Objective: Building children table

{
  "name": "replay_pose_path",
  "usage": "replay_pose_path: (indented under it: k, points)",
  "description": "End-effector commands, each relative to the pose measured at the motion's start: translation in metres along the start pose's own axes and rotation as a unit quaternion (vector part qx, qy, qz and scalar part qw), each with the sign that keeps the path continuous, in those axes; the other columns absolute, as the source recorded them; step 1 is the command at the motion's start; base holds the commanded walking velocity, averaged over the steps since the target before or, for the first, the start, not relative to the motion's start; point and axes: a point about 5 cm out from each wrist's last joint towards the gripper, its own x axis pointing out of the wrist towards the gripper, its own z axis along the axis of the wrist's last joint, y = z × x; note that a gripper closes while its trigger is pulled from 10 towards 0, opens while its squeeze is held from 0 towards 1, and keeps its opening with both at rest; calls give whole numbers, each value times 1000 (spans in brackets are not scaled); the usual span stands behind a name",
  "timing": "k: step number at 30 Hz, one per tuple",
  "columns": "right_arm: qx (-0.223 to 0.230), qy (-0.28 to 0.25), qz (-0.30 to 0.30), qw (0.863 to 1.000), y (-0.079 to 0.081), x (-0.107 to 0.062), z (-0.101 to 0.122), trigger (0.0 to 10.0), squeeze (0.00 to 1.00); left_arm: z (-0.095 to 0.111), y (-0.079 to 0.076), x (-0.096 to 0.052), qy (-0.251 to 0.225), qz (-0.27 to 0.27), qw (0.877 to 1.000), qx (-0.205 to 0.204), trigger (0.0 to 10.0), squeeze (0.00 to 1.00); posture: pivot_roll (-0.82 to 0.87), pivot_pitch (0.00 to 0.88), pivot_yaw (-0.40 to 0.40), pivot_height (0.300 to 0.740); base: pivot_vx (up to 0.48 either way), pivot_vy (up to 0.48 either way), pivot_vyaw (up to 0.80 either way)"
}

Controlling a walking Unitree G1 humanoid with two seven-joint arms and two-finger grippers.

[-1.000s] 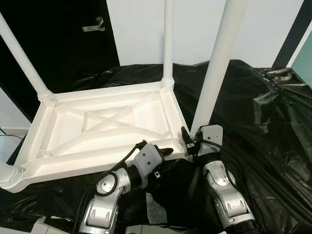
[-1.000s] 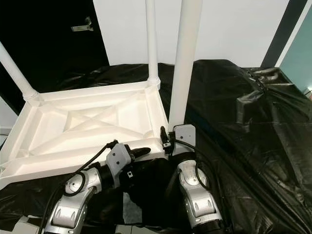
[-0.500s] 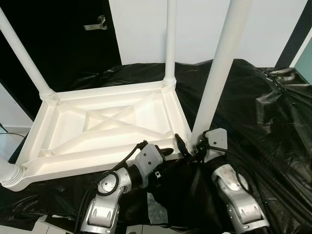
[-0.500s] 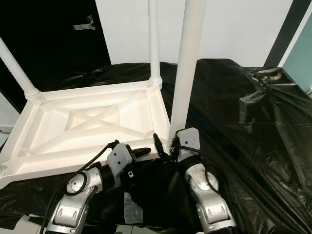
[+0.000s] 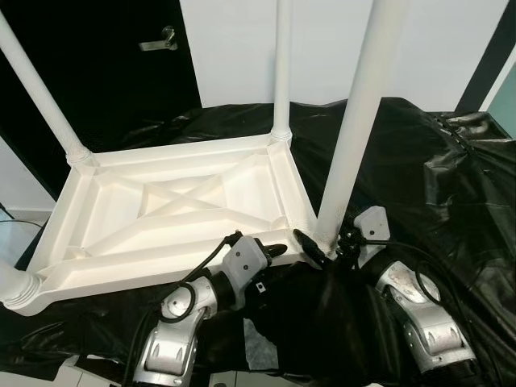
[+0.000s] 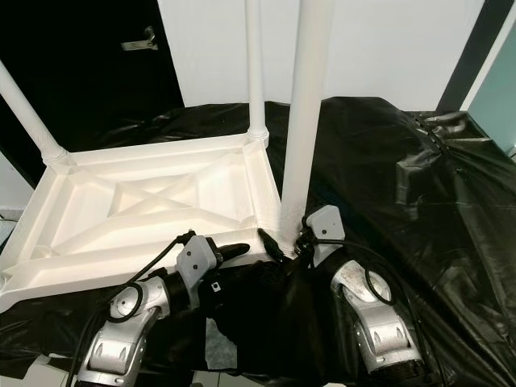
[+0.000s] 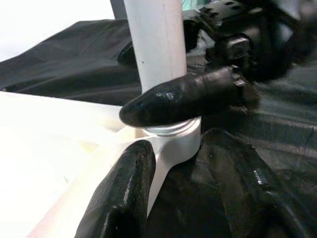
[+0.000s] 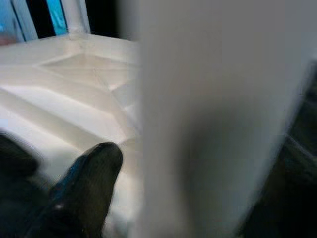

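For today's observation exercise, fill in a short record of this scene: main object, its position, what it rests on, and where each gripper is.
main object: white plastic table
position: upside down, legs pointing up
surface: black sheet
nearest leg: near right leg, standing in its corner socket
left gripper: fingers astride the table's near rim by that corner
right gripper: at the base of the near right leg, one finger beside it
background: dark door

The upturned children's table [image 5: 169, 214] lies on a plastic sheet [image 5: 435, 185], legs up. At its near right corner stands a leg [image 5: 355, 137], left hand [image 5: 270, 251] just left of it, right hand [image 5: 322, 246] against its base. A door [image 5: 105, 72] stands far left.
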Motion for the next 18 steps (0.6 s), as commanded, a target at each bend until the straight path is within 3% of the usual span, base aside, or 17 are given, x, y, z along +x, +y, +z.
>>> replay_pose_path:
  k: [1, 2, 8, 15, 16, 17, 18]
  points:
    - [-11, 4, 23, 1000, 0, 4, -3, 4588, 0, -4, 9, -2, 10, 64, 998, -8, 10000, 0, 38, 0, 19, 740, 0, 0, 0]
    - [-16, 8, 32, 999, -2, 6, -4, 0, 0, -4, 9, -1, 10, 65, 998, -7, 10000, 0, 44, 0, 16, 740, 0, 0, 0]
    - [-8, 13, 41, 999, 0, 7, -9, 0, 0, -3, 10, -2, 10, 68, 998, -6, 10000, 0, 50, 0, 11, 740, 0, 0, 0]
    - [29, 16, -21, 999, 9, 5, -15, 0, 0, -5, 9, -3, 14, 69, 998, -6, 10000, 0, 50, 0, 18, 740, 0, 0, 0]
    - [35, 18, -54, 998, 10, 5, -16, 3882, 0, -4, 9, -2, 13, 67, 998, -5, 10000, 0, 52, 0, 18, 740, 0, 0, 0]
    - [36, 20, -65, 997, 11, 5, -17, 3882, 0, -4, 9, -2, 13, 66, 998, -5, 10000, 0, 52, 0, 18, 740, 0, 0, 0]
    - [39, 20, -84, 996, 12, 5, -17, 10000, 0, -4, 9, -2, 13, 66, 998, -6, 10000, 0, 49, 0, 24, 740, 0, 0, 0]
